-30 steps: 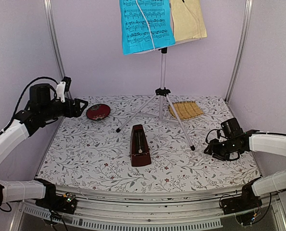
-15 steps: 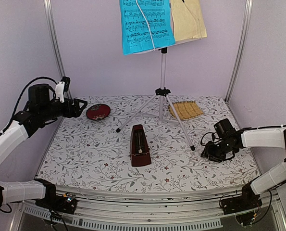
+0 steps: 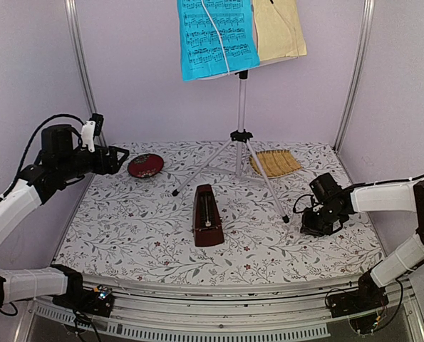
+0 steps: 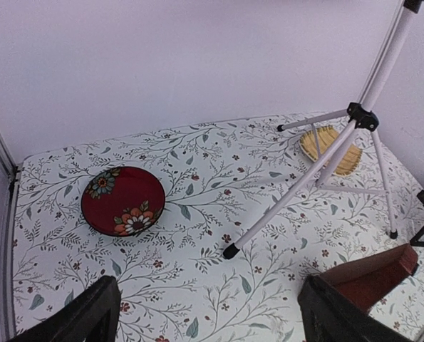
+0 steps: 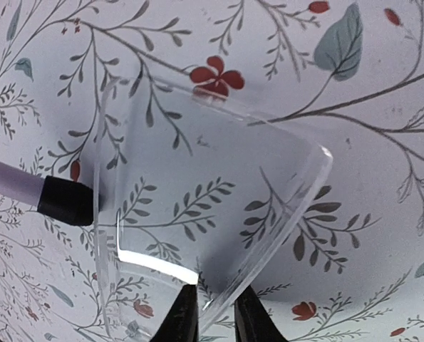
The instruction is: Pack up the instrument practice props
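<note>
The silver tripod music stand [image 3: 241,135] stands at the back centre. The blue sheet [image 3: 217,39] and the pale-yellow sheet [image 3: 277,28] rest on its desk. The dark red-brown metronome [image 3: 207,216] stands in front of it and shows at the lower right of the left wrist view [image 4: 372,281]. My left gripper [image 3: 119,158] is open and empty, raised at the left beside a red bowl. My right gripper [image 3: 308,221] is closing on the rim of a clear plastic box [image 5: 212,206]. The box's edge is right by the tripod's right foot [image 5: 65,201].
A red flowered bowl [image 3: 145,165] lies at the back left, also in the left wrist view [image 4: 123,200]. A yellow woven mat [image 3: 274,162] lies behind the tripod's right leg. The tripod's front-left foot [image 4: 231,251] rests between bowl and metronome. Walls close in the sides and back.
My right gripper has lowered to the clear box, by the tripod's right foot. The left arm has hardly moved.
</note>
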Tool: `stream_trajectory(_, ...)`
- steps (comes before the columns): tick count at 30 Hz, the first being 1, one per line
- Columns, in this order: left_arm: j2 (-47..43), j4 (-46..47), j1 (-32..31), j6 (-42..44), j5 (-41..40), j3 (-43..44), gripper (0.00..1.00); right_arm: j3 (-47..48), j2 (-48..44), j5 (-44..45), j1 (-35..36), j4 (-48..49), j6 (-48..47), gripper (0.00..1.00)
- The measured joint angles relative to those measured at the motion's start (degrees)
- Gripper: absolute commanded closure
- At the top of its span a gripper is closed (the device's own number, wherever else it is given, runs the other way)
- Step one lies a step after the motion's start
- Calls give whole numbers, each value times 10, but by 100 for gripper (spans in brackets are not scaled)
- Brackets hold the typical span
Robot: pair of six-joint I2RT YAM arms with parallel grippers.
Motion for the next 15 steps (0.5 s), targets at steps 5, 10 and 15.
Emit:
stream_trajectory(5,0,0,0,0,0,-5,10,21,3,54,0,-29,-17,93)
stream_trajectory(10,0,0,0,0,0,-6,10,25,2,75,0,-39,-29,88)
stream_trajectory(15,0,0,0,0,0,-6,10,24,2,69,0,-37,-32,85)
